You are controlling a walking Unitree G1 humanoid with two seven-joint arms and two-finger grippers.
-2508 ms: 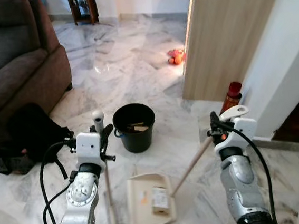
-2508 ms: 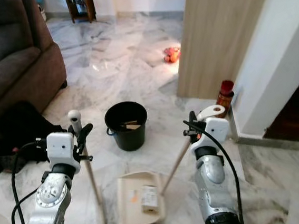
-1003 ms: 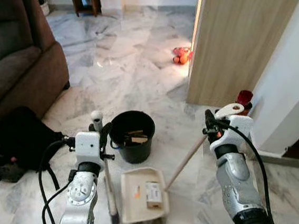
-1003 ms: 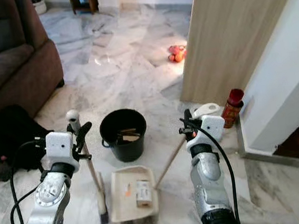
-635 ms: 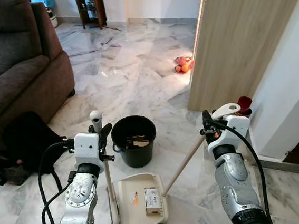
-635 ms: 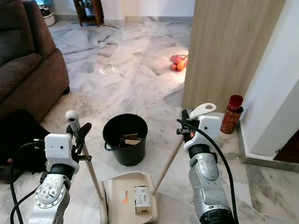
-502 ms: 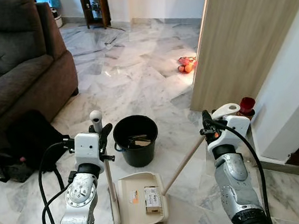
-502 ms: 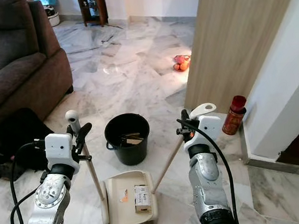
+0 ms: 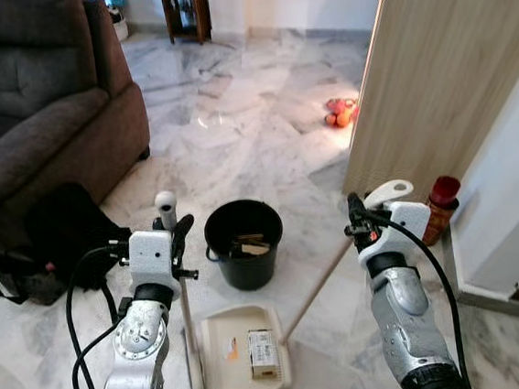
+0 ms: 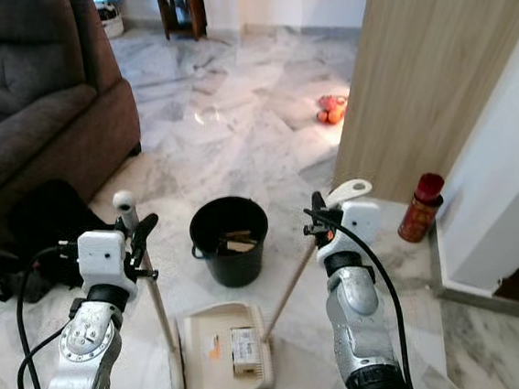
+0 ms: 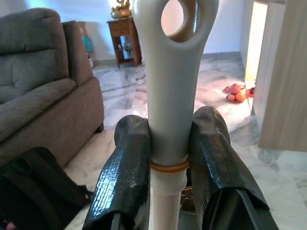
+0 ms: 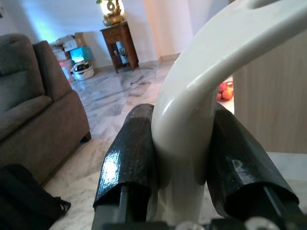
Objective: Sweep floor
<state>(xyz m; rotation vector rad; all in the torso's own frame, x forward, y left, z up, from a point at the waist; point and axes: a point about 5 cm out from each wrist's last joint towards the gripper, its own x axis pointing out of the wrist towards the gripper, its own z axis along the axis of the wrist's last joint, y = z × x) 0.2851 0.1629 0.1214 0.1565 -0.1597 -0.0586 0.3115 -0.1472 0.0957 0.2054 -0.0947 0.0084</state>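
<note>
Nearest the robot, the cream dustpan (image 9: 247, 366) is held just off the marble floor (image 9: 264, 148) with a small box (image 9: 262, 354) in it, just short of the black bucket (image 9: 243, 243). Left end effector (image 11: 165, 158) pinches the broom handle (image 11: 168, 96), right end effector (image 12: 180, 158) pinches the dustpan handle (image 12: 192, 105). Tilt too early and the box probably slides out, or the pan knocks the bucket over.
</note>
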